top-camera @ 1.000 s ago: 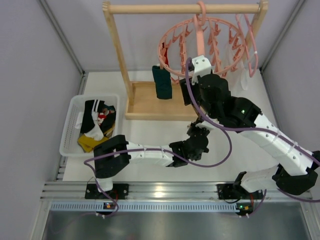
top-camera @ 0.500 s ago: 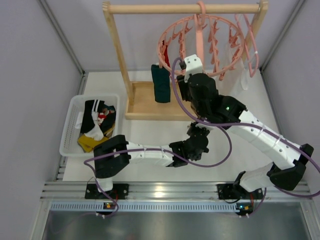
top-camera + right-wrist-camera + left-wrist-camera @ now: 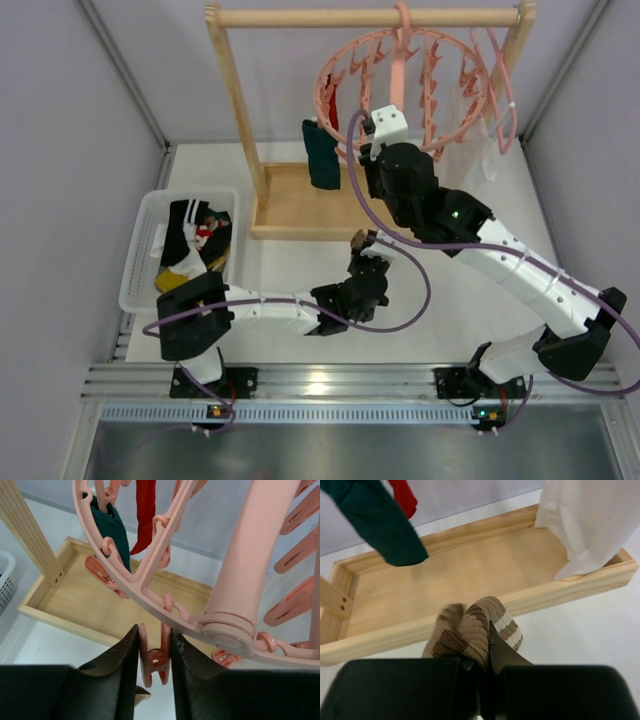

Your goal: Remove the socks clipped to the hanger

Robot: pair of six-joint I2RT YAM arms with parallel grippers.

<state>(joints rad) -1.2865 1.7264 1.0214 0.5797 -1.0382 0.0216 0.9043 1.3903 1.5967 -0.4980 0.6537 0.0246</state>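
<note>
The left gripper [image 3: 362, 244] is hovering over the white table [image 3: 290, 268] near its centre, its fingers squeezing tight on a brown striped sock [image 3: 480, 627] that is bunching up between them, just at 6 o'clock of the wooden tray [image 3: 470, 575] forming the foot of the wooden rack [image 3: 235, 90]. The right gripper [image 3: 153, 641] is reaching up toward 12 o'clock, under the round pink hanger [image 3: 145, 587] that is hanging from the rack's top bar, and its two fingers are pressing against both sides of a small pink clip [image 3: 154, 664] dangling from the ring. A dark teal sock [image 3: 322, 155] and a red sock [image 3: 145, 510] are hanging from clips at the ring's 9 o'clock edge, above the tray. A white garment [image 3: 590, 525] is draping down at the rack's 3 o'clock end. A white basket [image 3: 138, 250] is sitting at the table's 9 o'clock side, holding a heap of socks [image 3: 188, 240] in black, white and yellow. Plain grey walls [image 3: 80, 130] are closing in the table at 9, 12 and 3 o'clock, and a metal rail [image 3: 330, 380] is running along its 6 o'clock edge, carrying both arm bases.
</note>
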